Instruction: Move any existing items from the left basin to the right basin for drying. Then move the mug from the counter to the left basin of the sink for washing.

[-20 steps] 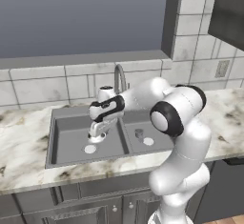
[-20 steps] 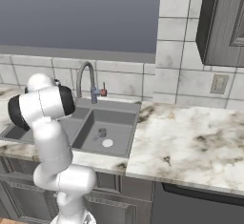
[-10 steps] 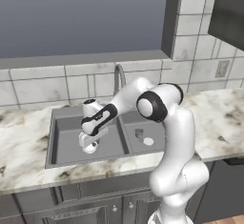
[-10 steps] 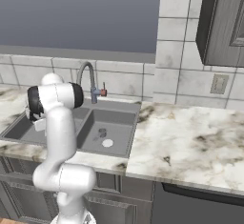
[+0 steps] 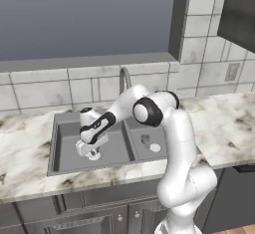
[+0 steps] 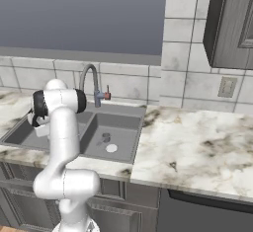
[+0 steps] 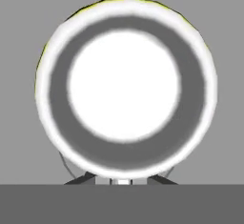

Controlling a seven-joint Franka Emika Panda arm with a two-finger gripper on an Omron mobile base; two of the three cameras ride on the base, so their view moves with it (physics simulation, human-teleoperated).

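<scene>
Arm reaches down into the left basin of the sink. The jaws are low over the basin floor, right at the white drain. Hand view looks straight down on a white ring with a white centre just ahead of the dark finger tips; can't tell if that ring is the drain or the mug seen from above. Jaws stand well apart; whether they pinch anything can't be told. In the right basin, a small dark cylinder stands next to its white drain, well apart from the jaws. Same cylinder and drain show from the right side. Curved faucet stands at the far rim. Marble countertop runs to the right.
</scene>
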